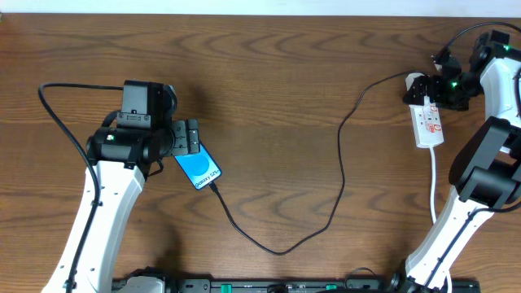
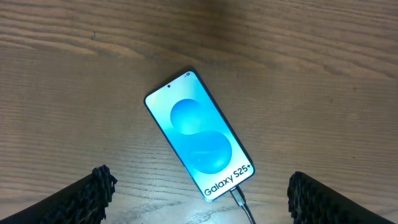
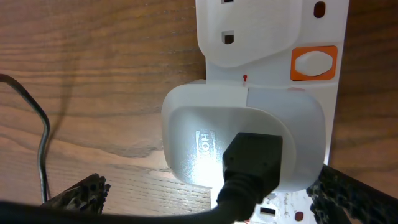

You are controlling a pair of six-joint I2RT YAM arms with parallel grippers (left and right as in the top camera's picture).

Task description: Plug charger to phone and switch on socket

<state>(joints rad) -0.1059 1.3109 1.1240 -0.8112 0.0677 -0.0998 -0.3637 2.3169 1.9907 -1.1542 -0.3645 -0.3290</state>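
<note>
Overhead: charger [image 1: 341,163] sits in phone [image 1: 198,168]; left gripper [image 1: 191,137] spread above it, right gripper [image 1: 423,85] spread over socket [image 1: 429,126].

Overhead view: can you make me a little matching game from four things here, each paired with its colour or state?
1 phone
2 cable
3 socket
4 left pincer

A white, with an orange-ringed switch
B open, hovering over the phone
C black, long and looping
D blue screen facing up

Pairs: 1-D, 2-C, 3-A, 4-B
</note>
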